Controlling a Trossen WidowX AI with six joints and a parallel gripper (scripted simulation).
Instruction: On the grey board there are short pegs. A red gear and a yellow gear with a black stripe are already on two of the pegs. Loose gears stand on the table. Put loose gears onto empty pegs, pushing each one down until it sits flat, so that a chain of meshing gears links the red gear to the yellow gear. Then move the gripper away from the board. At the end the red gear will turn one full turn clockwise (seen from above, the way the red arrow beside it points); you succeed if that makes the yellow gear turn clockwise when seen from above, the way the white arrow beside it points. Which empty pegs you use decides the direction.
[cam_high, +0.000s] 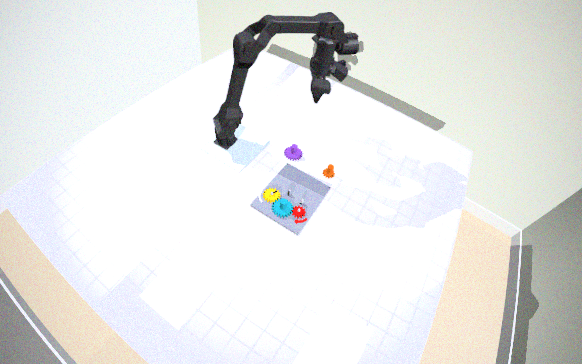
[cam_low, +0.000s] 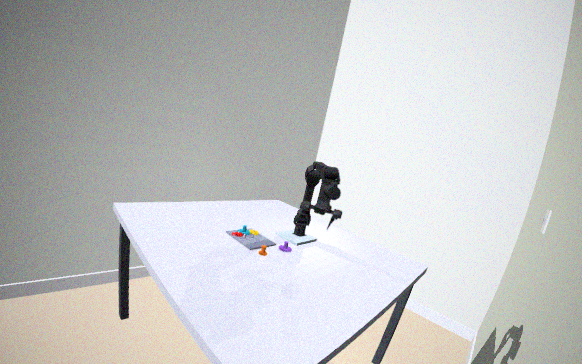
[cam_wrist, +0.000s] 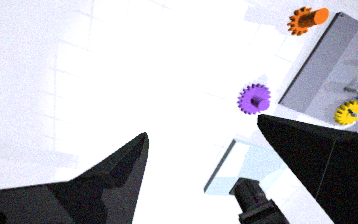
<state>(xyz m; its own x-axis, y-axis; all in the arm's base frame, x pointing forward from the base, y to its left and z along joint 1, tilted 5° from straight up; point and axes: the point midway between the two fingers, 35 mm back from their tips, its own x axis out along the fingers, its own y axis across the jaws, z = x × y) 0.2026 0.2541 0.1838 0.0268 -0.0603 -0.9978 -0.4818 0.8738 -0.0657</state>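
The grey board (cam_high: 314, 181) (cam_low: 259, 245) (cam_wrist: 311, 75) holds the red gear (cam_high: 298, 212) (cam_low: 237, 234) and the yellow gear (cam_high: 270, 195) (cam_low: 254, 233) (cam_wrist: 345, 114). A cyan gear (cam_high: 282, 208) (cam_low: 244, 230) sits on the board between them, its rim at both gears; it looks level. Two bare pegs (cam_high: 288, 193) (cam_high: 302, 201) stand beside them. The purple gear (cam_high: 293, 153) (cam_low: 285, 247) (cam_wrist: 254, 100) and the orange gear (cam_high: 328, 172) (cam_low: 263, 251) (cam_wrist: 300, 21) stand on the table off the board. My gripper (cam_wrist: 201, 128) is open and empty, high above the table, away from the board.
The arm's pale base plate (cam_high: 248, 151) (cam_low: 306, 240) (cam_wrist: 223, 167) lies near the board's yellow-gear side, with the purple gear close by. The table (cam_high: 210, 240) (cam_low: 210, 290) extends around the board. A red arrow (cam_high: 296, 221) is beside the red gear.
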